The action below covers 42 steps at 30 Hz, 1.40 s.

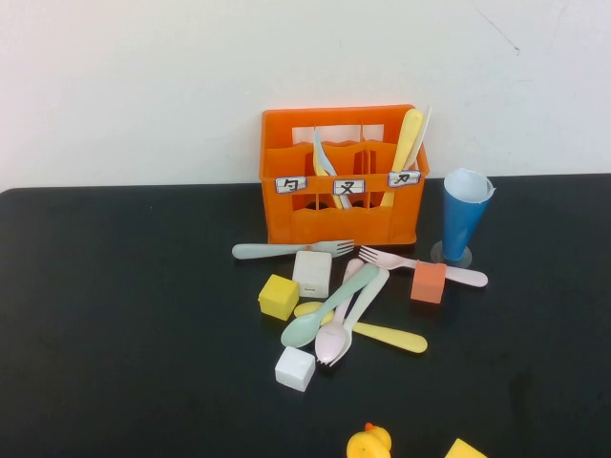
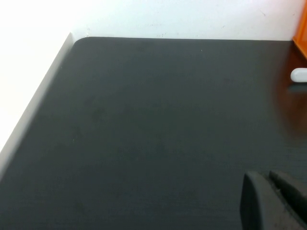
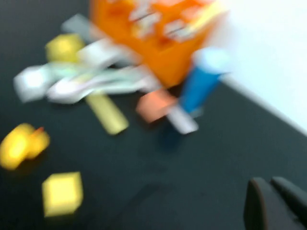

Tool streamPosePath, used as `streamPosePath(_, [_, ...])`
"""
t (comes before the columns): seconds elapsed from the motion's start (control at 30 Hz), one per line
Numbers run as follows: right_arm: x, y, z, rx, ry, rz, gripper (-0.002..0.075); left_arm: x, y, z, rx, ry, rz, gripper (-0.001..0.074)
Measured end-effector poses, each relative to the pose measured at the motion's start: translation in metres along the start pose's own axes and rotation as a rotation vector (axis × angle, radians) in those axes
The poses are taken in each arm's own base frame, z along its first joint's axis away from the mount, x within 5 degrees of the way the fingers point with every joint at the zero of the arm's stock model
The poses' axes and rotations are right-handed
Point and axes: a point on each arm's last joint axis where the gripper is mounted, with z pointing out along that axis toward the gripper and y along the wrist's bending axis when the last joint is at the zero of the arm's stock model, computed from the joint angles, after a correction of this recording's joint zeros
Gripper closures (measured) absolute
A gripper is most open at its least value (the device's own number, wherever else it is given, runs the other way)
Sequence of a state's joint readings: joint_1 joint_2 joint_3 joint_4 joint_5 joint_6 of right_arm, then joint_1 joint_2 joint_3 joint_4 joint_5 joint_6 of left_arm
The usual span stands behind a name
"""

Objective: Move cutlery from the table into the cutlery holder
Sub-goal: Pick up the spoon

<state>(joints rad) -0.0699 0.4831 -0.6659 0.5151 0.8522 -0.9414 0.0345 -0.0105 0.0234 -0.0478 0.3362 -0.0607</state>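
The orange cutlery holder point(image 1: 344, 176) stands at the back of the black bench point(image 1: 124, 315), close to the white wall, with a yellow piece and a pale piece upright in its right compartment and another pale piece in the middle one. Just right of it stands a blue cup point(image 1: 463, 215). In front of the holder lies loose cutlery: a mint fork point(image 1: 291, 250) nearest the holder, a pink fork point(image 1: 425, 265) partly under an orange cube point(image 1: 429, 282), and a crossed pile of a mint spoon point(image 1: 325, 310), a pink spoon point(image 1: 336, 324) and a yellow spoon point(image 1: 377, 332). A yellow cube point(image 1: 278, 297) and two white cubes point(image 1: 295, 368) sit around the pile. The left gripper point(image 2: 276, 201) hovers over bare bench far to the left; the right gripper point(image 3: 276, 203) hangs off to the right of the cup. Both grippers' fingers are closed.
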Motion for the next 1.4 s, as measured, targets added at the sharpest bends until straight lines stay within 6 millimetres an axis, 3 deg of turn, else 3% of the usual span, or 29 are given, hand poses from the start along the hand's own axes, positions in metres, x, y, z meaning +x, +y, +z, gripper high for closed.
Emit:
streamPosePath(0.17, [-0.027,-0.013,0.017,-0.245,0.079,-0.163,0.0729,0.0,0.0,0.0,0.0,0.0,0.0,0.0736])
streamPosePath(0.37, [-0.056,-0.025,0.054,-0.463,0.131,-0.355,0.0729,0.0,0.0,0.0,-0.004,0.0,-0.001,0.0736])
streamPosePath(0.6, [-0.087,-0.021,0.128,-0.604,0.298,-0.659,0.0729,0.0,0.001,0.0,-0.01,-0.001,-0.003,0.0736])
streamPosePath(0.87, [-0.11,0.006,0.224,-0.752,0.369,-0.846,0.0722,0.0,0.001,0.0,-0.01,-0.001,-0.005,0.0736])
streamPosePath(0.97, [-0.117,0.018,0.251,-0.803,0.359,-0.915,0.0675,0.0,0.001,0.0,-0.01,-0.001,-0.005,0.0736])
streamPosePath(1.2, [-0.125,0.049,0.304,-0.875,0.302,-1.088,0.0431,0.0,0.001,0.0,-0.01,-0.001,-0.005,0.0736])
streamPosePath(1.4, [-0.121,0.067,0.346,-0.903,0.285,-1.181,0.0389,0.0,0.001,0.0,-0.01,-0.001,-0.005,0.0736])
